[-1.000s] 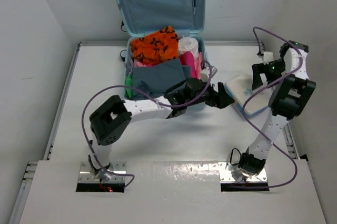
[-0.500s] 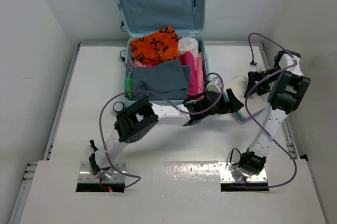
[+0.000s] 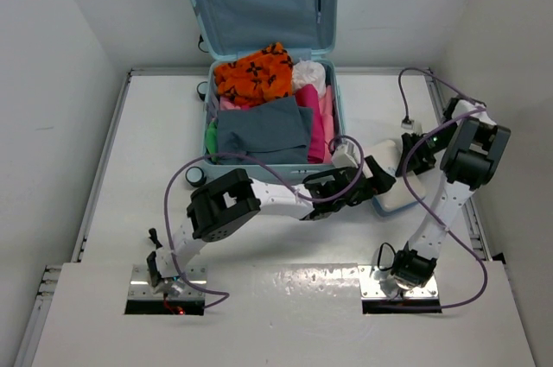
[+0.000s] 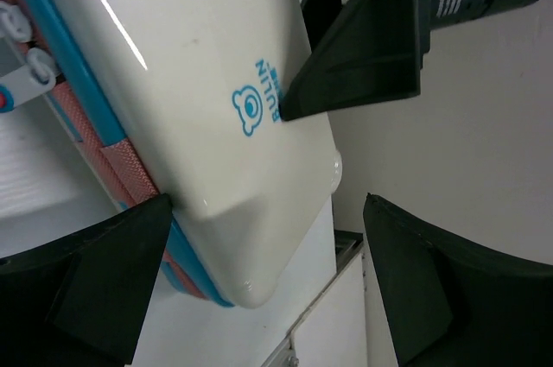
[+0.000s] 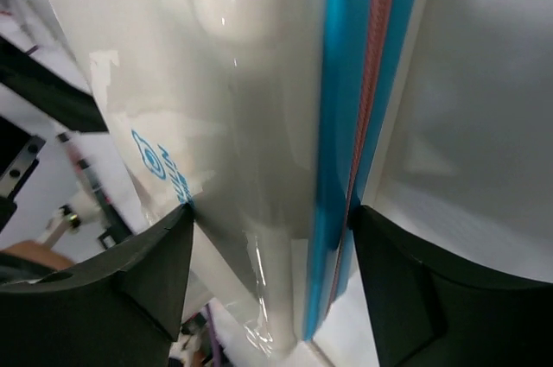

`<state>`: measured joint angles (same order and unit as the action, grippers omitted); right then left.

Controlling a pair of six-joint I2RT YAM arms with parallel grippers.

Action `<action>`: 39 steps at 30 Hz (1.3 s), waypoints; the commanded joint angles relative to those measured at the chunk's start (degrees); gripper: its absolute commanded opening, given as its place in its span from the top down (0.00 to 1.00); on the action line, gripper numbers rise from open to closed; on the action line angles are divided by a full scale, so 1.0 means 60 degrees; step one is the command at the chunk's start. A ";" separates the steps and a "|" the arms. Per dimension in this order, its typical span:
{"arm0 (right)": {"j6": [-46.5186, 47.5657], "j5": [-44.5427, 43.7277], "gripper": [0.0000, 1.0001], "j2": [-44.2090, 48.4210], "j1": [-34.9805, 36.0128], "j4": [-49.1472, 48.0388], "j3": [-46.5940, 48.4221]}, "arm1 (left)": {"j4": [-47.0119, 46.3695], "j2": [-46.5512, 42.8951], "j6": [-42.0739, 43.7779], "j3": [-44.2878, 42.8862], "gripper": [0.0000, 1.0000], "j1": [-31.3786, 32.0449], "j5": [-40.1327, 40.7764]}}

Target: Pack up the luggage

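The luggage (image 3: 259,4), a pale aqua suitcase, lies open at the back with its lid against the wall. It holds an orange patterned garment (image 3: 255,73), a grey-blue one (image 3: 259,129) and pink cloth (image 3: 315,121). To its right is a white-and-blue box (image 3: 390,194) (image 4: 173,65) (image 5: 242,82), tilted. My right gripper (image 3: 404,153) (image 5: 272,211) is shut on its thickness, one finger on the white lid, the other by the blue seam. My left gripper (image 3: 378,170) (image 4: 268,203) is open around the box's near corner, and one finger touches the blue edge.
A small black wheel (image 3: 194,175) sits on the table left of the suitcase's front corner. A metal rail (image 3: 475,220) runs along the table's right edge, close behind the box. Purple cables loop over both arms. White walls close in on three sides.
My left arm has stretched further right to the box and its jaws have widened. The right gripper has dropped onto the box and closed on it. The box has shifted toward the near left.
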<state>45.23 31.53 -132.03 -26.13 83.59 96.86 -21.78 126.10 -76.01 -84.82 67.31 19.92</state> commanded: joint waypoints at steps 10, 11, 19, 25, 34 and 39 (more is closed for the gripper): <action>0.0255 -0.0934 0.06 -0.0657 0.0239 0.1024 -0.0792 | 0.0379 -0.0787 -0.0093 0.2314 0.00 -0.0422 0.0416; 0.0240 -0.0890 0.00 -0.0657 0.0239 0.1053 -0.0763 | 0.0465 -0.0904 0.0025 0.2315 0.00 -0.0422 0.0502; -0.0141 -0.0685 0.00 -0.0554 0.0253 0.1039 -0.0704 | 0.0306 -0.2091 0.0407 0.3749 0.00 -0.0715 0.0268; -0.0463 -0.0508 0.00 -0.0774 0.0326 0.1010 -0.0835 | -0.1217 -0.0732 0.0085 0.2875 0.00 -0.0628 -0.0434; -0.0860 -0.0274 0.00 -0.1140 0.1058 0.1024 -0.1169 | -0.1890 0.2024 -0.0575 0.0558 0.00 -0.0437 -0.1225; -0.0303 0.0003 0.02 -0.0687 0.1878 0.1024 -0.2358 | -0.4437 0.2186 0.0087 0.1244 0.00 -0.0759 -0.2983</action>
<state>37.60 29.74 -134.41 -23.09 86.59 89.32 -36.99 131.55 -72.34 -77.91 64.60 22.20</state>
